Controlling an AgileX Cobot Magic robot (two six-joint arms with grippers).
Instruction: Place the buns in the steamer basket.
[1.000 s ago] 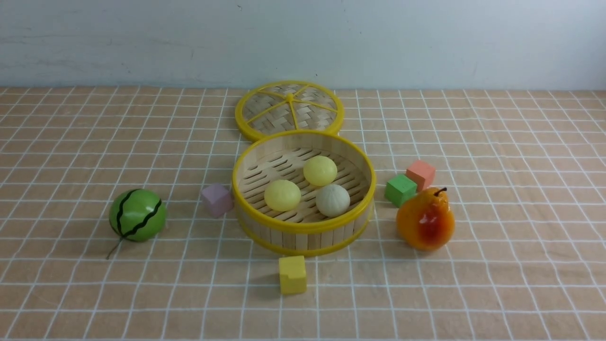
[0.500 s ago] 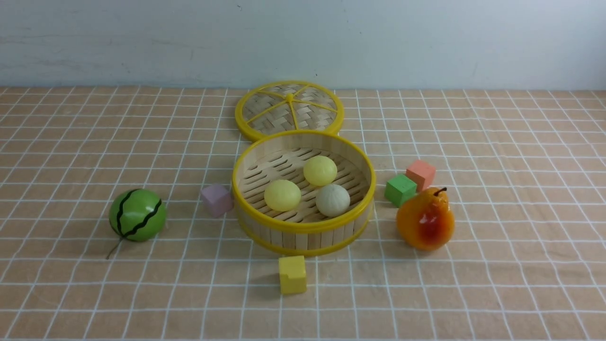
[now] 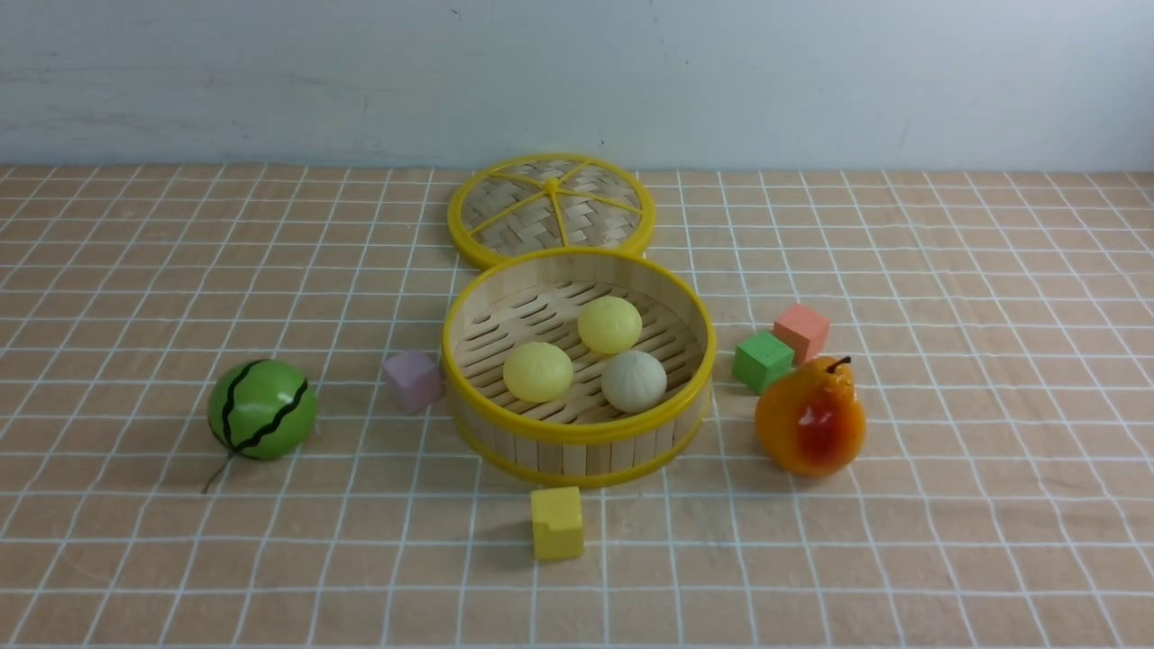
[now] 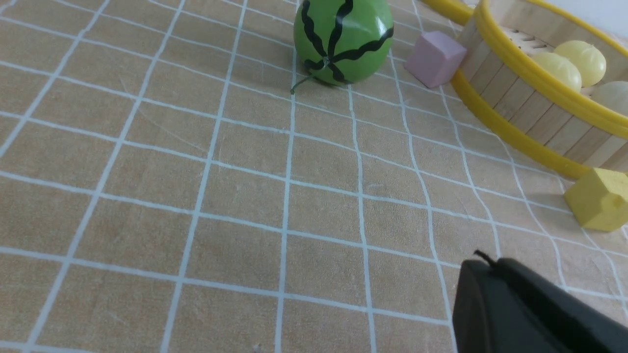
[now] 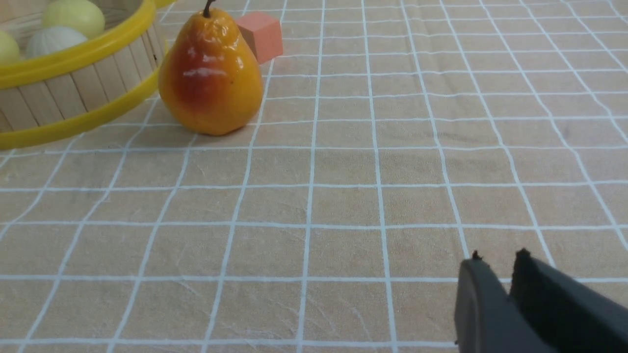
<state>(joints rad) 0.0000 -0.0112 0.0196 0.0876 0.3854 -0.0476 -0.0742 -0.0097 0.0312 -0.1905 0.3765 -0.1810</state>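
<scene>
The steamer basket (image 3: 577, 431) stands at the middle of the checked cloth. All three buns lie inside it: a pale yellow one (image 3: 538, 371), another pale yellow one (image 3: 610, 324) and the off-white pleated one (image 3: 634, 381). Neither arm shows in the front view. In the left wrist view my left gripper (image 4: 493, 264) is shut and empty, low over bare cloth, well away from the basket (image 4: 539, 83). In the right wrist view my right gripper (image 5: 495, 260) is part open and empty over bare cloth, well away from the basket (image 5: 73, 54).
The flat woven lid (image 3: 551, 209) lies behind the basket. A green watermelon ball (image 3: 262, 409) sits to its left and an orange pear (image 3: 810, 416) to its right. Cubes lie around it: purple (image 3: 413, 380), yellow (image 3: 556, 522), green (image 3: 763, 361), salmon (image 3: 801, 332).
</scene>
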